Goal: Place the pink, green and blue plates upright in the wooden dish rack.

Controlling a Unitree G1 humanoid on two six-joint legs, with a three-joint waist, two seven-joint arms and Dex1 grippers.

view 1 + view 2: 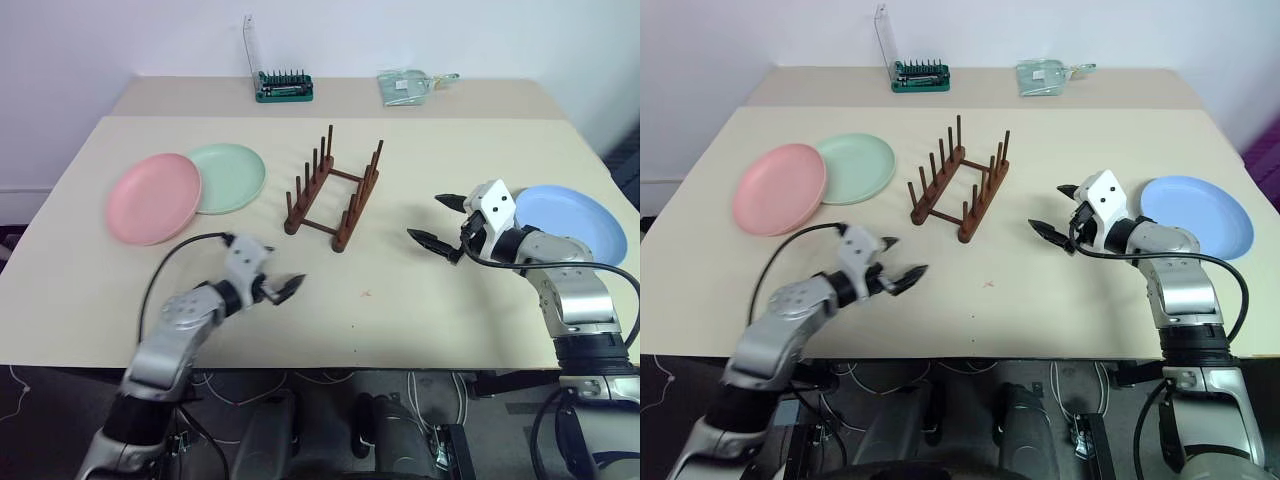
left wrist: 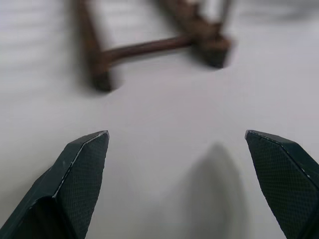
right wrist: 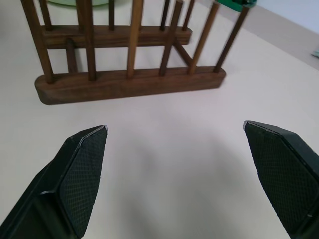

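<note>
The pink plate [image 1: 153, 197] lies flat at the table's left, its edge over the green plate [image 1: 230, 177] beside it. Flat at the far right lies the blue plate [image 1: 570, 222]. Between them the wooden dish rack [image 1: 335, 195] stands with nothing between its pegs. My left gripper [image 1: 280, 268] hovers open and holds nothing, in front of the rack and to its left. In the left wrist view the rack's near end [image 2: 149, 47] shows beyond the fingers [image 2: 82, 169]. Just left of the blue plate, my right gripper [image 1: 424, 217] is open with nothing in it, pointing at the rack's side [image 3: 129, 79].
A green screwdriver-bit holder [image 1: 284, 88] and a clear plastic packet [image 1: 405, 87] sit on the back table strip. The table's front edge [image 1: 330, 366] runs nearer to me than both wrists. Bare tabletop lies between the grippers and in front of the rack.
</note>
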